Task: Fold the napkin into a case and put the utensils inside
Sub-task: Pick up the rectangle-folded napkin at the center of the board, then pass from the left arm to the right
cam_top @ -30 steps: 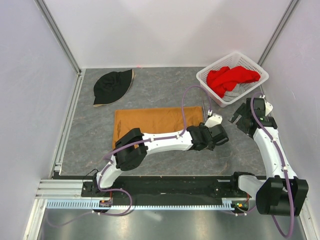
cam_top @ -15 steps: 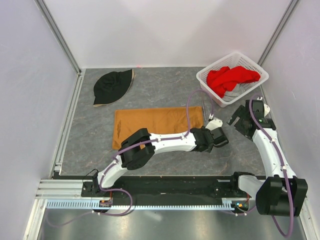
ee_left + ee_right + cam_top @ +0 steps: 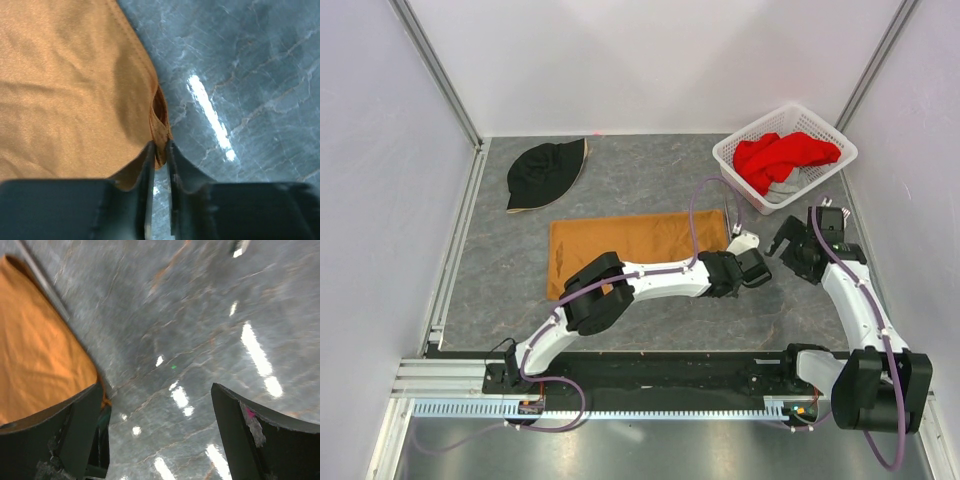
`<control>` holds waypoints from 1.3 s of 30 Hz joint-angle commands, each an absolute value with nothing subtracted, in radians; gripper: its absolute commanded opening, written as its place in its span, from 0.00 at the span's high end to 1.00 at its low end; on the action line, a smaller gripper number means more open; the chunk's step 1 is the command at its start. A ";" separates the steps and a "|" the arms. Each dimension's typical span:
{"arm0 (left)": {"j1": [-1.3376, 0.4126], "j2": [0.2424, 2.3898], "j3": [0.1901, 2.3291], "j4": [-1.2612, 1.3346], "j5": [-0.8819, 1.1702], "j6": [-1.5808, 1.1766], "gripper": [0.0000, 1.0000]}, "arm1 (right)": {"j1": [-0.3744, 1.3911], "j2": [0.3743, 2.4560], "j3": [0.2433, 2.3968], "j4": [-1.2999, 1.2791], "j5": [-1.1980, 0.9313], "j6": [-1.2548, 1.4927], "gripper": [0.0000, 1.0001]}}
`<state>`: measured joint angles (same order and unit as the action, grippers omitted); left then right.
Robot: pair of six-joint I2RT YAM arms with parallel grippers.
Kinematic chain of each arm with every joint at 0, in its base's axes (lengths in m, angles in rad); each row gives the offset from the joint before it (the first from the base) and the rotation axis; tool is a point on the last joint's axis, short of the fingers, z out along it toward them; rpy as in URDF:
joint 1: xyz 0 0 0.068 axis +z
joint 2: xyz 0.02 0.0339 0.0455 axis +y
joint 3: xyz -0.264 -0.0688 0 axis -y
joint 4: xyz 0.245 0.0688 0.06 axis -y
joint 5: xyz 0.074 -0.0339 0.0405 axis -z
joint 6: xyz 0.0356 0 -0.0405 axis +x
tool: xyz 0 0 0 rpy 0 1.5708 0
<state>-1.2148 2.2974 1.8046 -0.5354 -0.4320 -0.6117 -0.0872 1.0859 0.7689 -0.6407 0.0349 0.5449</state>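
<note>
The orange-brown napkin (image 3: 630, 240) lies flat as a wide oblong in the middle of the table. My left gripper (image 3: 742, 250) is at its right near corner. In the left wrist view the fingertips (image 3: 159, 150) are pinched on the layered corner of the napkin (image 3: 70, 90). My right gripper (image 3: 788, 244) hovers just right of that corner, jaws wide open (image 3: 156, 390) over bare table, with the napkin's edge (image 3: 35, 350) at its left. A thin grey metal utensil (image 3: 727, 215) lies along the napkin's right edge, also seen in the right wrist view (image 3: 47, 287).
A white basket (image 3: 820, 168) with a red cloth (image 3: 780, 155) stands at the back right, close to my right arm. A black hat (image 3: 545, 172) lies at the back left. Walls and a rail bound the table on all sides.
My left jaws have closed from wide onto the napkin's right near corner. My right gripper has moved left and forward, nearer that corner, still open.
</note>
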 commanded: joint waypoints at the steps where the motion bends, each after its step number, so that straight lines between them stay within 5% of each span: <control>1: -1.197 2.286 1.770 -0.499 -0.407 -0.600 0.88 | -0.091 1.132 0.724 -0.546 -0.142 0.508 0.02; 14: -1.129 2.007 1.490 -0.382 -0.267 -0.641 0.98 | -0.065 1.324 0.643 -0.158 -0.506 0.587 0.02; 25: -1.120 1.890 1.428 -0.365 -0.241 -0.652 0.98 | 0.107 1.463 0.595 0.040 -0.529 0.710 0.12; 39: -1.121 1.852 1.397 -0.348 -0.183 -0.676 0.98 | 0.115 1.560 0.578 0.195 -0.561 0.735 0.53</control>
